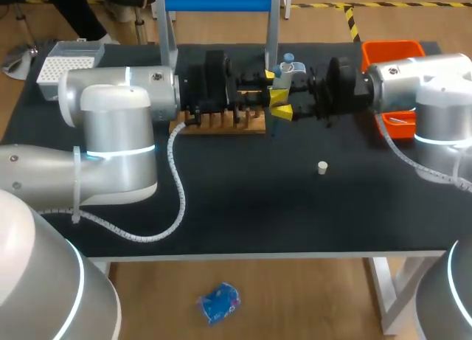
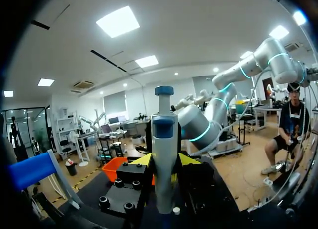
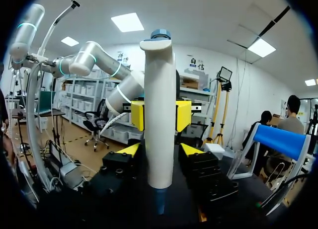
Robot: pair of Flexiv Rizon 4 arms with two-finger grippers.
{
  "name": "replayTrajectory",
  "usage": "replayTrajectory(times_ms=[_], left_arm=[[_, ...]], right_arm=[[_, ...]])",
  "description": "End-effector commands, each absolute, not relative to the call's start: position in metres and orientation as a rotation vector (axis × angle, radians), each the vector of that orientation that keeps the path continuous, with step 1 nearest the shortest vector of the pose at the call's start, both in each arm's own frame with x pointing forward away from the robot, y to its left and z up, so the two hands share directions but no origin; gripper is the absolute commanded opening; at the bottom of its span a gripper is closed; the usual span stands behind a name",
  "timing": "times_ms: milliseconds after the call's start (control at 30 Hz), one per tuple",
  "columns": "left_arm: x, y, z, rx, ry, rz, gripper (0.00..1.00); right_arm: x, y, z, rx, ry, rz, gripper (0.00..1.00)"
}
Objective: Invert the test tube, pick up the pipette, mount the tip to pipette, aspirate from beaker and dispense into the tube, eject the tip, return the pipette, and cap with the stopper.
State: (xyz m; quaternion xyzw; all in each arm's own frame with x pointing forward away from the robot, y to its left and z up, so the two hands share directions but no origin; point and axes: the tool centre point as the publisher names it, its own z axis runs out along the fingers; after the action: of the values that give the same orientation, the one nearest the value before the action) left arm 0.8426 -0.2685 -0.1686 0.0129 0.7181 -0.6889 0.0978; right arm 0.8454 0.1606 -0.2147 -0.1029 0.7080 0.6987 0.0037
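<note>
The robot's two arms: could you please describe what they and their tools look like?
Both the left arm and right arm are glossy silver-white cylinders with glowing light-blue rings at the joints. A white spiral-wrapped cable hangs off each. The left tool and right tool are black, with bright yellow tips.

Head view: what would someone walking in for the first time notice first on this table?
First, the blue-topped pipette, upright at the back middle of the table, where the left gripper and right gripper meet from opposite sides by a wooden rack. Next, the bright orange bin at the back right corner. Last, a small white stopper alone on the black surface in front of the grippers.
</note>
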Motion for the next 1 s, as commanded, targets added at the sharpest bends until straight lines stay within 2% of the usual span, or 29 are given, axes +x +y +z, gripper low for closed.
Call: replayTrajectory(times_ms=[33, 267, 1000], left_arm=[[0.842, -0.27, -0.169, 0.034, 2.119, -2.038, 0.0], [0.842, -0.27, -0.169, 0.034, 2.119, -2.038, 0.0], [0.842, -0.27, -0.169, 0.034, 2.119, -2.038, 0.0]], right_arm=[[0.844, 0.159, -0.214, -0.318, 2.22, 2.185, 1.0], [0.847, 0.142, -0.209, -0.326, 2.209, 2.152, 1.0], [0.848, 0.133, -0.211, -0.305, 2.205, 2.128, 1.0]])
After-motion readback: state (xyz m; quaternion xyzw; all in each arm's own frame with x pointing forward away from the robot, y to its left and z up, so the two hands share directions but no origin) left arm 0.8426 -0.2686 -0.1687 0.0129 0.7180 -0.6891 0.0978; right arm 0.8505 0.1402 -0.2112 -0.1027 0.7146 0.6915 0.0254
